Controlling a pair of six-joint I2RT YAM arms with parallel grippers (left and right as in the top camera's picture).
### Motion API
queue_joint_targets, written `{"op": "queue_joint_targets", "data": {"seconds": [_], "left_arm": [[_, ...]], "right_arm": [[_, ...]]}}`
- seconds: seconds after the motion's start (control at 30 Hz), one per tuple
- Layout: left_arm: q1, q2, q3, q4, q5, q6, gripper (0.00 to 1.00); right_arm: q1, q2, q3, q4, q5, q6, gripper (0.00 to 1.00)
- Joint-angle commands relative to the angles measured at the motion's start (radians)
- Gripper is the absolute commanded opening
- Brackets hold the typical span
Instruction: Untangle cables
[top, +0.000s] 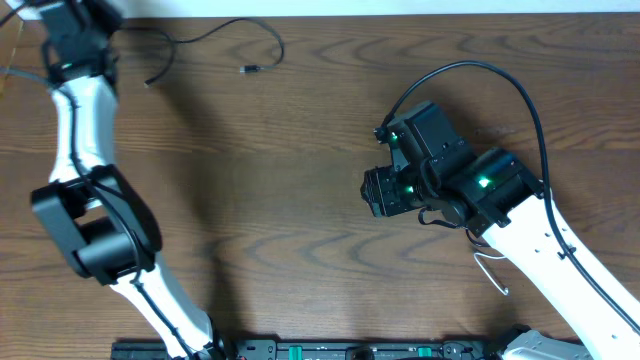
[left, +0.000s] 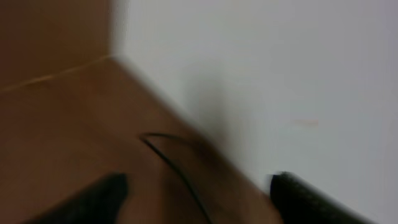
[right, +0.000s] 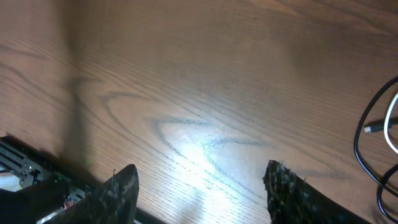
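A thin black cable (top: 215, 32) lies at the far left of the table, curls in a loop and ends in a small plug (top: 247, 69). My left gripper (top: 90, 20) is at the far left corner. In the blurred left wrist view its fingers (left: 199, 180) are apart, with the black cable (left: 177, 171) running between them, not pinched. My right gripper (top: 372, 192) hovers right of centre, open and empty over bare wood (right: 202, 177). A white cable (top: 490, 272) shows beside the right arm. White (right: 390, 124) and black (right: 360, 146) cords show at the right wrist view's edge.
A white wall (left: 280, 74) meets the table's far edge by the left gripper. A thick black robot cable (top: 470, 68) arcs above the right arm. A black rail (top: 330, 350) runs along the front edge.
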Motion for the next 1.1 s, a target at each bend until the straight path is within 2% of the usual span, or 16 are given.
{"op": "queue_joint_targets", "data": {"seconds": [0.0, 0.2, 0.37, 0.47, 0.57, 0.77, 0.97, 1.07], "left_arm": [[0.08, -0.006, 0.014, -0.052, -0.09, 0.088, 0.88], [0.176, -0.008, 0.014, -0.2, -0.06, 0.088, 0.91], [0.183, -0.008, 0.014, -0.296, 0.162, 0.088, 0.89], [0.161, -0.008, 0.012, -0.308, 0.34, 0.088, 0.86], [0.127, -0.008, 0.01, -0.321, 0.41, 0.087, 0.72], [0.016, -0.008, -0.033, -0.347, 0.359, 0.097, 0.7], [-0.068, -0.006, -0.097, -0.33, 0.168, 0.282, 0.7], [-0.085, 0.007, -0.119, -0.311, 0.145, 0.389, 0.73]], "right_arm": [[-0.002, 0.006, 0.006, 0.002, -0.009, -0.013, 0.63], [-0.002, 0.006, 0.006, 0.01, -0.009, -0.013, 0.64], [-0.002, 0.006, 0.006, 0.01, -0.01, -0.013, 0.64], [-0.002, 0.006, 0.006, 0.01, -0.022, -0.013, 0.64], [-0.001, 0.006, 0.006, 0.008, -0.03, -0.013, 0.64], [-0.001, 0.006, 0.006, -0.011, -0.032, -0.013, 0.66], [-0.002, 0.006, 0.006, -0.043, -0.032, -0.013, 0.66], [-0.002, 0.006, 0.006, -0.05, -0.032, -0.013, 0.66]]}}
